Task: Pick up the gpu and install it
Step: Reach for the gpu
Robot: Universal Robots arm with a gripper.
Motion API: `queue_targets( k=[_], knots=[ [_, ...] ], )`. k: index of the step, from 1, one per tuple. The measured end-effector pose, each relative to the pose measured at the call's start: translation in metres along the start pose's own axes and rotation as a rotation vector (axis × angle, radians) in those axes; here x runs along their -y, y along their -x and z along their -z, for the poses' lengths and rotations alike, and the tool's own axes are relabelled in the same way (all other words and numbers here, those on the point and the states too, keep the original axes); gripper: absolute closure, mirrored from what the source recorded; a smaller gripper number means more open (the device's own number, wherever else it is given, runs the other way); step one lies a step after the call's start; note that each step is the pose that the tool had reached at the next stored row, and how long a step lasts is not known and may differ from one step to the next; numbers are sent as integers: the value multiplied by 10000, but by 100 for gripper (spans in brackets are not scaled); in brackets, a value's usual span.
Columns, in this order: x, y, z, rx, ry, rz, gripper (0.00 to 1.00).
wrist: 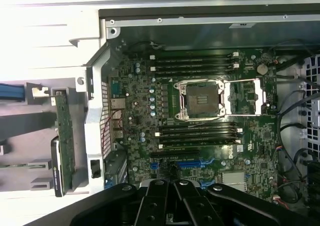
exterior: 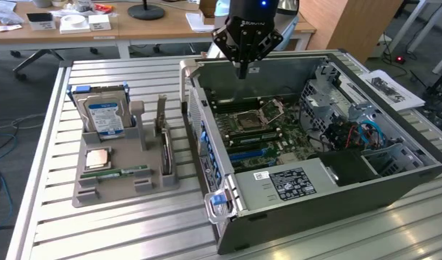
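Slatted metal tabletop (exterior: 98, 238) carries an open computer case (exterior: 337, 200) lying on its side, its motherboard (exterior: 257, 130) (wrist: 210, 146) exposed. Just beside the case, toward the exterior view's left, sits a grey holder (exterior: 91, 195) with a blue-labelled hard drive (exterior: 105, 116) upright in it. The gripper (exterior: 241, 67) (wrist: 174, 183) hangs above the motherboard, its fingers pressed together and holding nothing. The gpu (exterior: 165, 146) (wrist: 65, 136) stands on edge in the holder's slot nearest the case, well apart from the gripper.
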State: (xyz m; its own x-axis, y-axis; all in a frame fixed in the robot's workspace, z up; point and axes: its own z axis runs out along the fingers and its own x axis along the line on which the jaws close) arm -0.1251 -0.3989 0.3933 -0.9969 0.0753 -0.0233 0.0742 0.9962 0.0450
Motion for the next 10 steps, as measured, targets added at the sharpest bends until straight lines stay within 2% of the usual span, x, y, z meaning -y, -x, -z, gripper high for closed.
queue_targets(
  k=[10],
  knots=[
    [5, -76, 2, -1, 0, 0, 89]
  ],
)
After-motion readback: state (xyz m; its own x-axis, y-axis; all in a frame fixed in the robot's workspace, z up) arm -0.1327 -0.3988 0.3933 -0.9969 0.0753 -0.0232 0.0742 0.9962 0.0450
